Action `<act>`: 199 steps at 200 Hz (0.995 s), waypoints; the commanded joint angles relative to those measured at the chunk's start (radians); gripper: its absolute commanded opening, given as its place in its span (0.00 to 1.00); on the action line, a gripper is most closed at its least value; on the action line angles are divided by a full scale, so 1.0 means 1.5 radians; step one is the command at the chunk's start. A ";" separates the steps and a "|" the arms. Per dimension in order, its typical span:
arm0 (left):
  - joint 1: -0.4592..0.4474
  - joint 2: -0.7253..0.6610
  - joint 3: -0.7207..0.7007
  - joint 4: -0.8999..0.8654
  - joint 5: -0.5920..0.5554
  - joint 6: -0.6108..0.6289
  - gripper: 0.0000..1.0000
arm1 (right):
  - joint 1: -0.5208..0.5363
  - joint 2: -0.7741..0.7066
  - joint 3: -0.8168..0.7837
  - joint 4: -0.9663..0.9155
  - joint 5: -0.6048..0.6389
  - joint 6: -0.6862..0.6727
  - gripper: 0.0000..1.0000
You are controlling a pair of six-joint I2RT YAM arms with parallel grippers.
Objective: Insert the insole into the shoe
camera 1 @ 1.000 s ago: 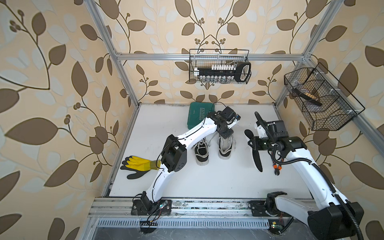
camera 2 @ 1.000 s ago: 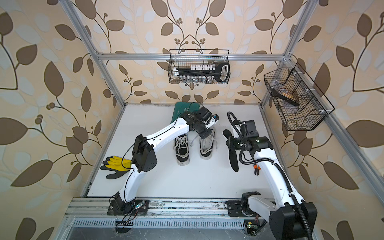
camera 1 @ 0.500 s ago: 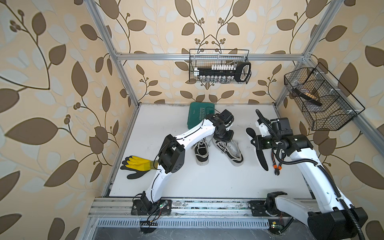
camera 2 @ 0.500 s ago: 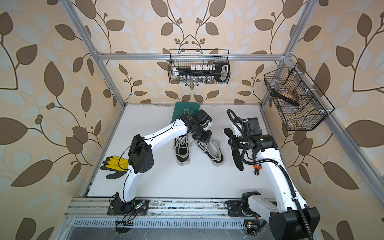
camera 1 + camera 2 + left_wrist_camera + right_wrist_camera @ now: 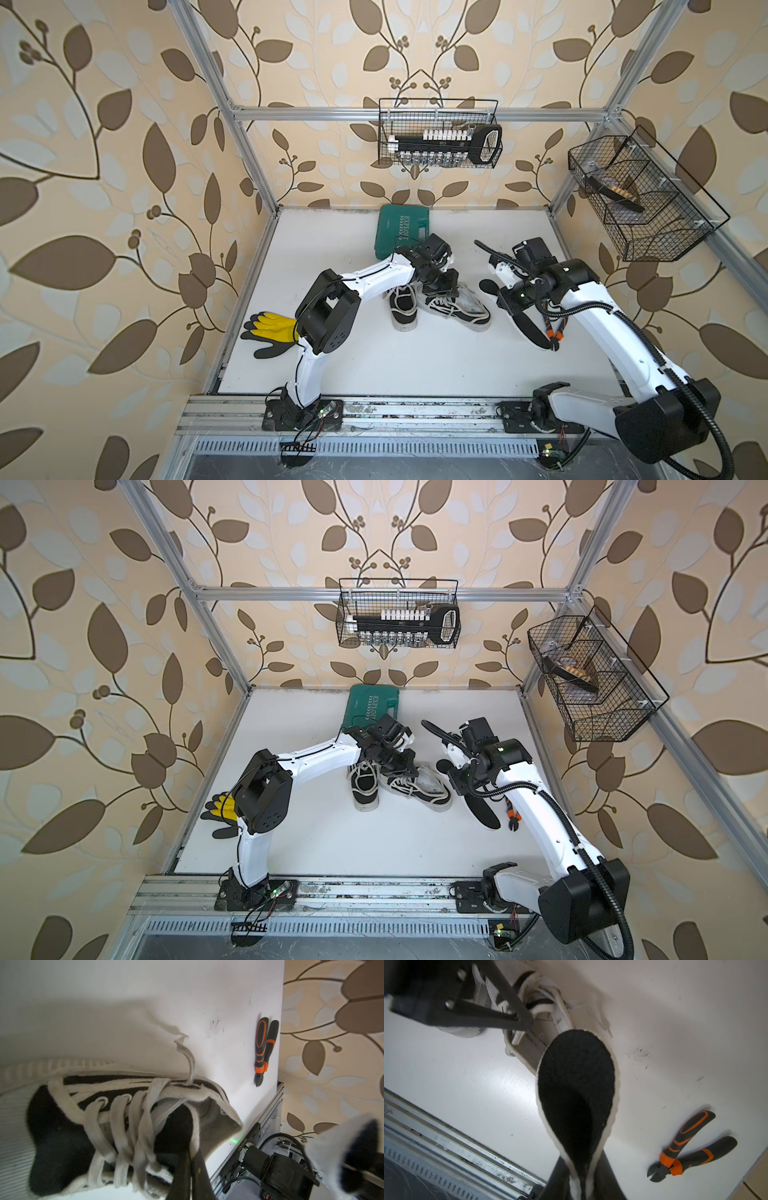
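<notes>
A black canvas shoe [image 5: 461, 309] [image 5: 419, 789] with white laces lies angled on the white table, its heel toward the front right. My left gripper [image 5: 441, 286] [image 5: 192, 1157] is shut on the tongue and laces at that shoe's [image 5: 62, 1126] opening. A second matching shoe [image 5: 402, 309] stands beside it. My right gripper [image 5: 513, 301] [image 5: 581, 1167] is closing on the black, white-edged insole [image 5: 530, 330] [image 5: 577, 1084], pinching it into a fold. The insole hangs just right of the held shoe [image 5: 542, 1028], apart from it.
Orange-and-black pliers [image 5: 555, 332] [image 5: 685, 1147] lie by the right wall under my right arm. A green tool case [image 5: 403, 230] sits at the back, and yellow-black gloves [image 5: 270, 332] at the left edge. Wire baskets [image 5: 440, 139] hang on the walls; a metal rail [image 5: 395, 411] runs along the front.
My left gripper has turned the held shoe so its heel swings out toward the front right, and it now lies lower. My right arm shifted slightly toward the front with the insole and pinched it tighter.
</notes>
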 commanded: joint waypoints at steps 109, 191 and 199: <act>0.067 -0.055 -0.204 0.450 0.230 -0.201 0.00 | 0.065 0.031 -0.007 -0.016 0.067 -0.203 0.14; 0.077 -0.047 -0.278 0.576 0.255 -0.260 0.00 | 0.093 0.123 0.010 -0.002 0.074 -0.207 0.11; 0.076 -0.046 -0.281 0.585 0.257 -0.264 0.00 | 0.093 0.128 0.009 0.004 0.071 -0.207 0.11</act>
